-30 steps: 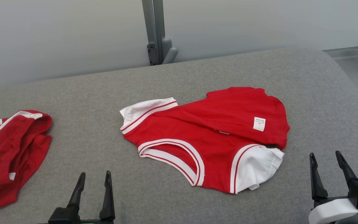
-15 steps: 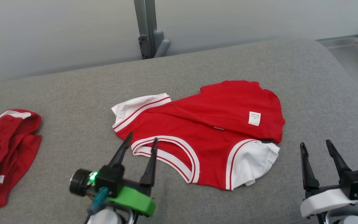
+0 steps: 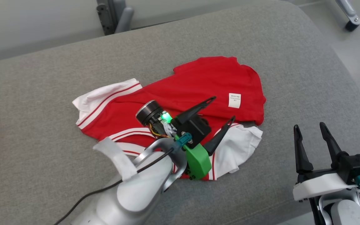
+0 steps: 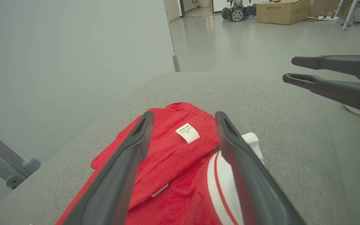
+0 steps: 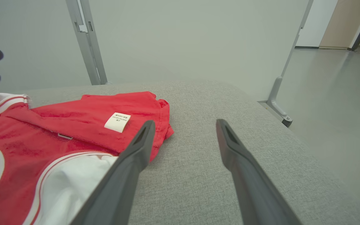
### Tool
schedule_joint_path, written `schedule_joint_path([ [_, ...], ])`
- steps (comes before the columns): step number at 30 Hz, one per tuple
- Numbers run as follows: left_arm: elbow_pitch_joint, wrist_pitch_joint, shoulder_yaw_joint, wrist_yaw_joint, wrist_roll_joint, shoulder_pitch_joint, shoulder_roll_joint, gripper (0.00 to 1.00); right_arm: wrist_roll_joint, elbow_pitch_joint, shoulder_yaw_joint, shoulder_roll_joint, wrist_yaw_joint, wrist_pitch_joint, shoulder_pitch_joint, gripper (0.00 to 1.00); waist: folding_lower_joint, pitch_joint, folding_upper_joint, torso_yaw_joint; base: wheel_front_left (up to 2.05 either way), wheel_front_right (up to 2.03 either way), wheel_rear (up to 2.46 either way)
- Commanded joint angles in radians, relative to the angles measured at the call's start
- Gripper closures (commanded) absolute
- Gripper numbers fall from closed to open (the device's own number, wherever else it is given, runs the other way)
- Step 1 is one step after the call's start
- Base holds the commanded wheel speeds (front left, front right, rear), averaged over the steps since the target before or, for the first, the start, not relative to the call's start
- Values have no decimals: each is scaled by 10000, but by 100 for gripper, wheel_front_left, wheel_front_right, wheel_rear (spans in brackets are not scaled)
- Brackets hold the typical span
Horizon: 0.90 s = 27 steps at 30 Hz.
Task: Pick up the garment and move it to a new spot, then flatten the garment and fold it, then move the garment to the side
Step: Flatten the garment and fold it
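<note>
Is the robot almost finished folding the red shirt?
Barely started. Nothing looks done yet: the red shirt lies rumpled on the grey cushion, one part flopped over. In hand: the left gripper hangs open above it, gripping nothing; the right gripper sits open beside it. To do: picking up, moving, flattening, folding, setting aside.

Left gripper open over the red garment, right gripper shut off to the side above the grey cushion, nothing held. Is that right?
Not quite. The right gripper is open, not shut: the right wrist view shows its fingers spread wide apart over the grey cushion. The rest stands: the left gripper is open over the red garment, and nothing is held.
</note>
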Motion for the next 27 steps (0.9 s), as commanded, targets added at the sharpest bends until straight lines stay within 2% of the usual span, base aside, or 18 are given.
schedule_joint_path([
  [1, 86, 87, -168, 1, -140, -271, 52, 0, 43, 21, 1, 1, -3, -34, -173, 0, 0, 735, 35, -717, 0, 0, 0],
  [6, 835, 866, -1367, 36, -488, -1716, 61, 0, 284, 93, 14, 45, -3, -34, -542, 0, 0, 1382, 35, -1271, 0, 0, 0],
  [13, 2299, 1681, -2340, 334, -938, -3114, 55, 0, 1126, 279, 304, 54, -3, -34, -826, 0, 0, 2101, 35, -1849, 0, 0, 0],
  [22, 2996, 1670, -3151, 430, -1306, -3609, 53, 0, 1516, 435, 315, 53, -3, -34, -941, 0, 0, 2296, 35, -1982, 0, 0, 0],
  [27, 3019, 1438, -3359, 725, -1555, -3754, 51, 0, 1528, 512, 303, 52, -3, -34, -985, 0, 0, 2219, 35, -1935, 0, 0, 0],
])
